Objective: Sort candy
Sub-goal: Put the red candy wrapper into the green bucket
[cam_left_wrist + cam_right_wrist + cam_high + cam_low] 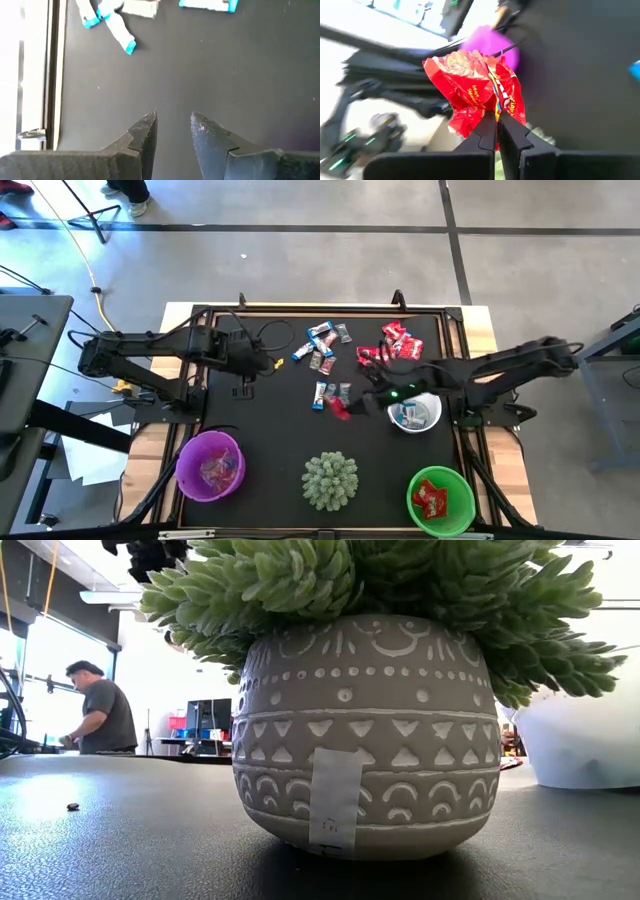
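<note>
Right wrist view shows the right gripper (pixel 496 120) clamped on a red candy (pixel 475 95) lifted above the mat, best carried level to the green bowl (pixel 441 500); left gripper (pixel 172 122) waits, fingers apart.

My dark right gripper (pixel 496 131) pinches a red candy (pixel 476 90); blue-and-white candies (pixel 111 22) dot the black mat (pixel 270 395), near purple (pixel 210 465), white (pixel 414 413) and green bowls (pixel 441 500).
</note>
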Controlling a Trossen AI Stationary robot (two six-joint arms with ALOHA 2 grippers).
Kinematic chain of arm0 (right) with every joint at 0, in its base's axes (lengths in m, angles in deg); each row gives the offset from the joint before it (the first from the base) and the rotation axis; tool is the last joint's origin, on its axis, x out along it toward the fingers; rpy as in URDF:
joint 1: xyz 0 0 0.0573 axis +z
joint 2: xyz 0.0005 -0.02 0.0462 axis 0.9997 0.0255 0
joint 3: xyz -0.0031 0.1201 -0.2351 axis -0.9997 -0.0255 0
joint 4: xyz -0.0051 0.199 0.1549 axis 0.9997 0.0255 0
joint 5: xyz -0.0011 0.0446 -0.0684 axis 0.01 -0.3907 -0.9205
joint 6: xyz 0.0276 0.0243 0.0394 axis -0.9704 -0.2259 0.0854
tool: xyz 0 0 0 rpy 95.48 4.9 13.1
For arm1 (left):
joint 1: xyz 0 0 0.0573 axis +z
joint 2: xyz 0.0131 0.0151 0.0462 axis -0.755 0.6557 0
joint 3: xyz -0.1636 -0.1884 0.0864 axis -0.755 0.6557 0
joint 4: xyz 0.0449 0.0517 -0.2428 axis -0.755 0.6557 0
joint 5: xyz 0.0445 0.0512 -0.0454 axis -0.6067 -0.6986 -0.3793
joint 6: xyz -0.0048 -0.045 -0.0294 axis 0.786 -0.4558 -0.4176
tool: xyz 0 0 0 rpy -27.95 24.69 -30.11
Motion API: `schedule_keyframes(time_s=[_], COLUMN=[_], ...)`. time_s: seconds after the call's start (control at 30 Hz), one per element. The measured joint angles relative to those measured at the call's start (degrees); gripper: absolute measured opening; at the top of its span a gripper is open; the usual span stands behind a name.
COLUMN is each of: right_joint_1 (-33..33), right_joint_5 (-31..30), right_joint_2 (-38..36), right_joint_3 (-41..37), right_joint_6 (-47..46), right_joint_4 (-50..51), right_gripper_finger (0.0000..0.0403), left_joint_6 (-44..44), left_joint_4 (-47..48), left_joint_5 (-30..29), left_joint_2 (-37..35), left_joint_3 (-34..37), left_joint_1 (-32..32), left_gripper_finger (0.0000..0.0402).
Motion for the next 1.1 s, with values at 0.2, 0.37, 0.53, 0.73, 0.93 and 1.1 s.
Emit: schedule_keyframes(time_s=[0.2, 0.37, 0.53, 0.73, 0.93, 1.1], right_joint_1=[10.7, 22.3, 32.3, 39.3, 41.7, 43.1], right_joint_5=[0.4, 0.6, -2.7, -4.1, -4.0, -3.4], right_joint_2=[-4.1, -4.9, -4.9, -4.9, -5.6, -5.4], right_joint_3=[0.0, 0.0, 0.0, 0.0, 0.0, 3.0], right_joint_6=[-10.7, -19.6, -29.6, -40.6, -41.9, -41.7], right_joint_4=[6.8, 6.9, 10.0, 19.1, 25.1, 30.9], right_gripper_finger=[0.0, 0.0, 0.0, 0.0, 0.0, 0.0], left_joint_6=[0.8, 1.6, 0.7, 0.4, -3.0, -5.2], left_joint_4=[-4.2, -8.6, -13.8, -18.1, -20.5, -20.4], left_joint_5=[0.0, 0.0, 0.0, 0.0, 0.0, 0.0], left_joint_2=[0.0, 0.0, 0.0, 0.0, 0.0, 0.0], left_joint_3=[0.0, 0.0, 0.0, 0.0, 0.0, 0.0], left_joint_1=[2.0, 4.4, 6.4, 7.8, 8.8, 8.8], left_gripper_finger=[0.0106, 0.0106, 0.0106, 0.0106, 0.0106, 0.0106])
